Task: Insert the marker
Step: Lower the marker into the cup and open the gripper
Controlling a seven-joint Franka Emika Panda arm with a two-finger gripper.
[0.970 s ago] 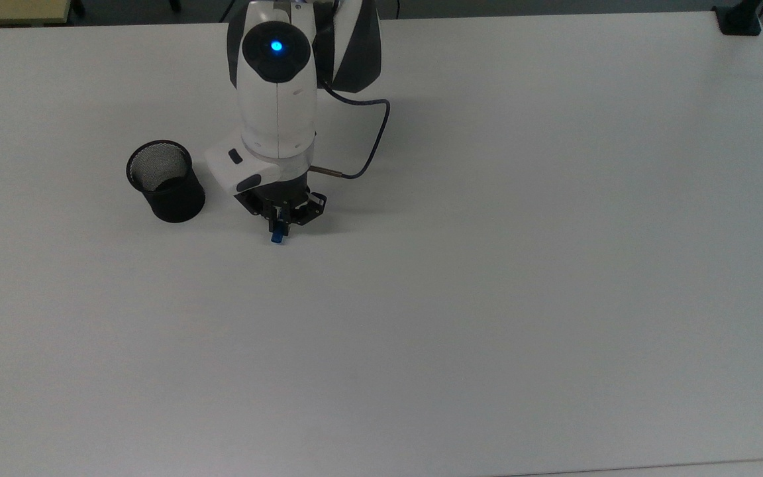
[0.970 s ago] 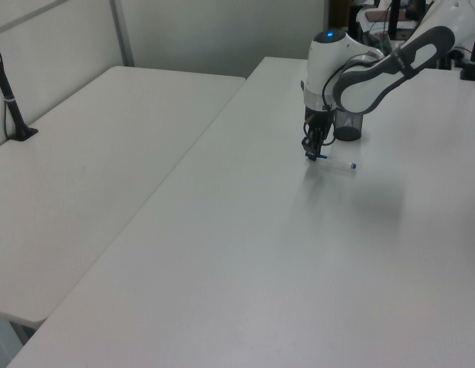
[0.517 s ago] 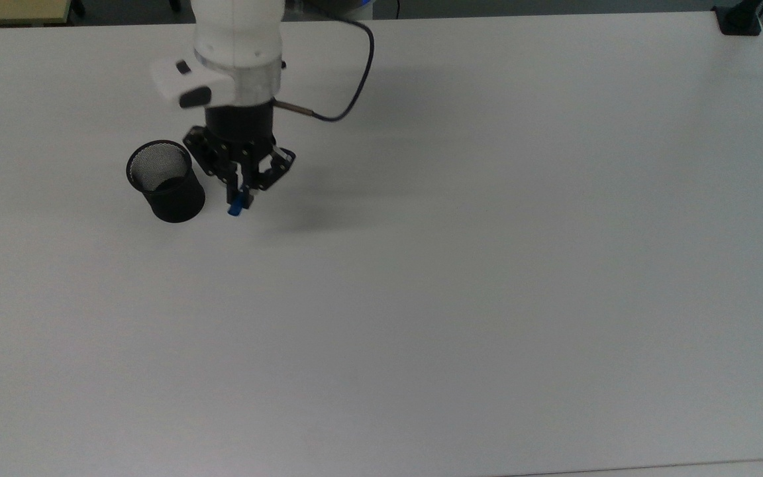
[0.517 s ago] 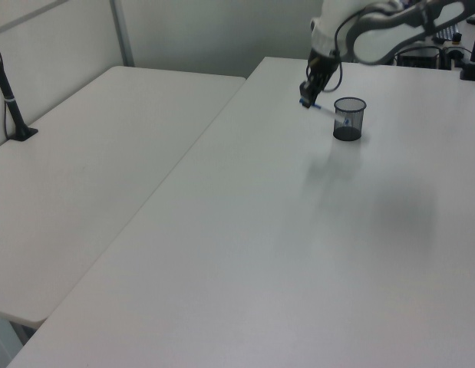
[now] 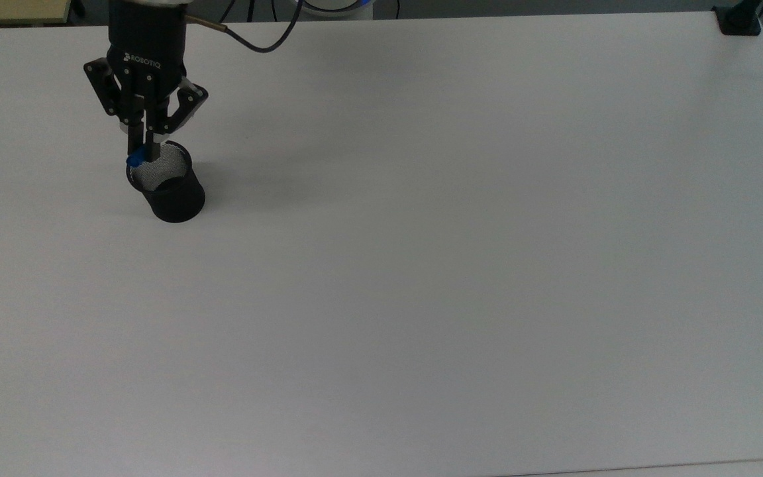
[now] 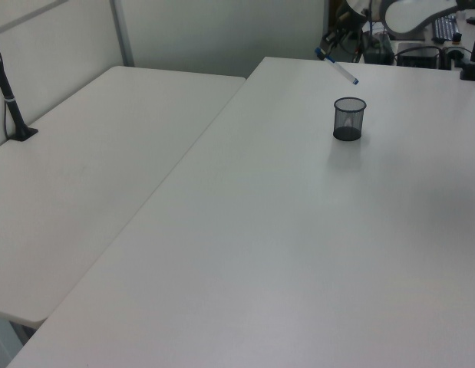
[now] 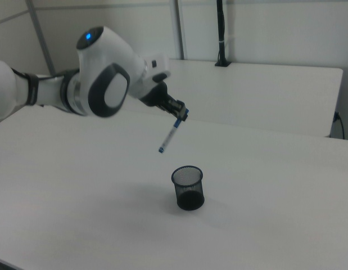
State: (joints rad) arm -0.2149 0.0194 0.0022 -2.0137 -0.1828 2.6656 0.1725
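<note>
Above the white tabletop (image 5: pixel 461 265), the black two-finger gripper (image 5: pixel 141 154) hangs in the air with its fingers closed on the blue-capped end of the slim white-barrelled marker (image 7: pixel 171 133). Grip is at the cap; the rest of the barrel is free.

Right view: marker tilted, not vertical. Capped end up at the gripper (image 7: pixel 181 115), small blue end pointing down and toward the right view's left. Marker (image 6: pixel 341 67) clear of the table and of everything else, held well above the black wire-mesh cylindrical cup (image 7: pixel 188 188). Lower tip sits higher than the cup's rim and off to the right view's left of it; no contact between the two.

Top view: gripper comes in from the top edge, "ROBOTIQ" lettering legible on its black body. Only the blue cap (image 5: pixel 134 159) of the marker is seen here, overlapping the upper left rim of the cup (image 5: pixel 165 181). Cup stands upright near the top view's left side of the table; grey mesh inside wall visible.

Left view: cup (image 6: pixel 348 119) upright at the far end of the table, marker suspended above and slightly to the left view's left of it, slanting down to the right.

White and grey arm (image 7: pixel 100 79) reaches in from the right view's left, blue light on its joint. Black cable (image 5: pixel 255 40) loops off the wrist.
</note>
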